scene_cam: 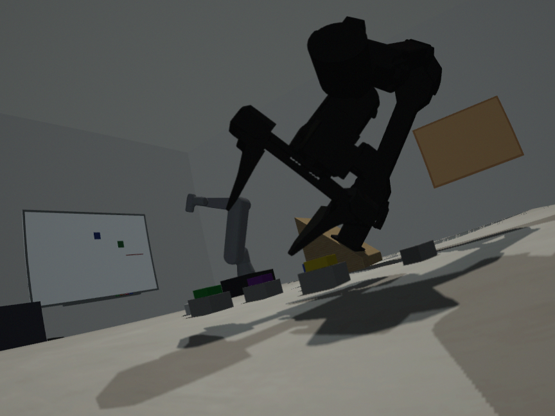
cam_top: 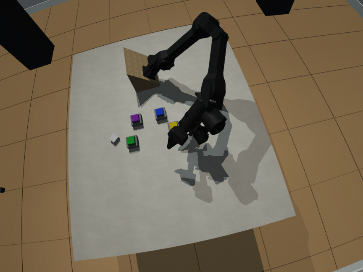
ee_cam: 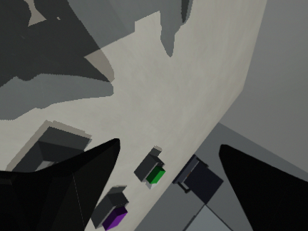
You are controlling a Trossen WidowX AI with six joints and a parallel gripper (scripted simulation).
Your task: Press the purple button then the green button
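The purple button (cam_top: 135, 118) (scene_cam: 259, 279) (ee_cam: 115, 218) stands up from its grey housing. The green button (cam_top: 130, 140) (scene_cam: 207, 291) (ee_cam: 155, 175) also stands up from its housing, nearer the front-left. My gripper (cam_top: 184, 146) (scene_cam: 259, 232) (ee_cam: 168, 146) is open with nothing between its fingers. It hangs tilted above the table, to the right of both buttons in the top view, near the yellow button. It touches neither the purple nor the green button. One finger is mostly hidden in the top view.
The yellow button (cam_top: 173, 125) (scene_cam: 320, 262) is partly covered by the arm. The blue button (cam_top: 159, 111) stands right of purple. A light block (cam_top: 114, 138) lies left of green. A grey block (scene_cam: 417, 253) is hidden in the top view. A wooden wedge (cam_top: 138, 64) is behind.
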